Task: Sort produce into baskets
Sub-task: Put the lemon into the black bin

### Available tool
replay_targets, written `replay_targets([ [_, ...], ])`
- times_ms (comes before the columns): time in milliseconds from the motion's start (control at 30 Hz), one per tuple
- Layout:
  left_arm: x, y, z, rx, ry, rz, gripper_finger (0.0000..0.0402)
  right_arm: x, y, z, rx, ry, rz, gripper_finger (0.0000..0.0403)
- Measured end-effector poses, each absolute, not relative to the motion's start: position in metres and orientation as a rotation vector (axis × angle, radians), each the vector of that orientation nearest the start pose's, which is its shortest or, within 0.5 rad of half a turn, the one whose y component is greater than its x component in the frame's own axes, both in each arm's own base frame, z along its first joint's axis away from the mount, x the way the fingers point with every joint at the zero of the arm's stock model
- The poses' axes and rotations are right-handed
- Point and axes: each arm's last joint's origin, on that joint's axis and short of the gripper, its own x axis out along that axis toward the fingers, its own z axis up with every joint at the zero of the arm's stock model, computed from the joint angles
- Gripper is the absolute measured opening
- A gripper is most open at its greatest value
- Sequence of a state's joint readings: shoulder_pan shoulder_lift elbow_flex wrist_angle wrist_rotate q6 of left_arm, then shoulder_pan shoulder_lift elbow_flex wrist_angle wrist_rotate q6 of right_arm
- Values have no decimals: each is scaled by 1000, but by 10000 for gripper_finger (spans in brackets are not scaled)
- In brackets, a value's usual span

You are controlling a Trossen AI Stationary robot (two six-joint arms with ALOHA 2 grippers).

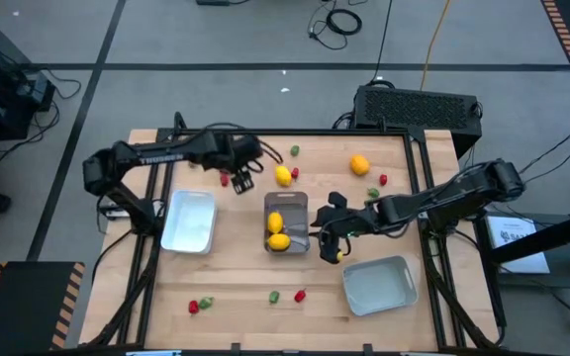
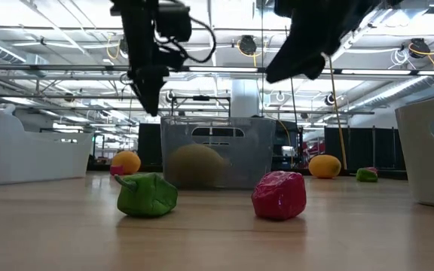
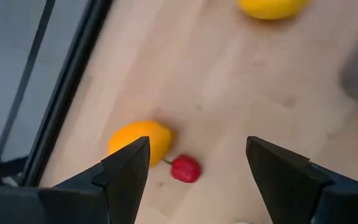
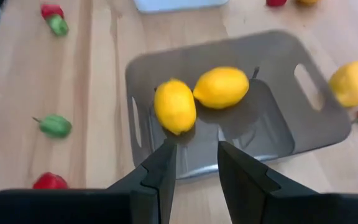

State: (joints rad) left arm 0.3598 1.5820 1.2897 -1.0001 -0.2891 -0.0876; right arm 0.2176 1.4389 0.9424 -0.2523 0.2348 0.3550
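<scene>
My left gripper [image 1: 241, 179] [image 3: 197, 148] is open and empty above the table's far left part. Below it lie an orange lemon-like piece [image 3: 140, 140] and a red strawberry-like piece [image 3: 185, 168] [image 1: 225, 180]. My right gripper [image 1: 329, 243] [image 4: 197, 167] is open by a narrow gap and empty, just right of the clear bin [image 1: 287, 202] [image 4: 278, 118] at the table's middle. Two yellow lemons [image 4: 175, 106] [image 4: 222, 87] lie on the bin's floor. A white tray [image 1: 189, 220] stands to the left of the bin and a grey-blue tray [image 1: 379, 284] at the near right.
Loose on the table lie a yellow lemon [image 1: 283, 176], a red piece [image 1: 295, 172], a green piece [image 1: 294, 150], an orange one [image 1: 360, 164], and green [image 1: 372, 193] and red [image 1: 382, 180] pieces at the far right. Red and green pieces [image 1: 194, 307] [image 1: 274, 295] [image 1: 300, 295] lie near the front edge.
</scene>
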Motion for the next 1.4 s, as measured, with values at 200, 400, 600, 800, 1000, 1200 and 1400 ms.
replay_targets([
  [200,266,148,248,-180,1335,684,274,300,59,222,159,762,-153,109],
  [400,246,187,240,-601,1202,944,274,301,59,225,167,735,-149,109],
  [600,225,211,228,-780,1219,1104,274,301,60,225,188,735,-151,109],
  [800,229,217,216,-807,1242,1084,274,300,62,225,232,747,-117,109],
  [1000,232,219,207,-796,1287,1051,274,300,63,225,244,748,-115,109],
  [1200,234,216,206,-799,1292,1034,274,300,63,225,243,747,-115,109],
  [1400,232,213,197,-810,1302,1030,274,300,63,225,241,746,-115,109],
])
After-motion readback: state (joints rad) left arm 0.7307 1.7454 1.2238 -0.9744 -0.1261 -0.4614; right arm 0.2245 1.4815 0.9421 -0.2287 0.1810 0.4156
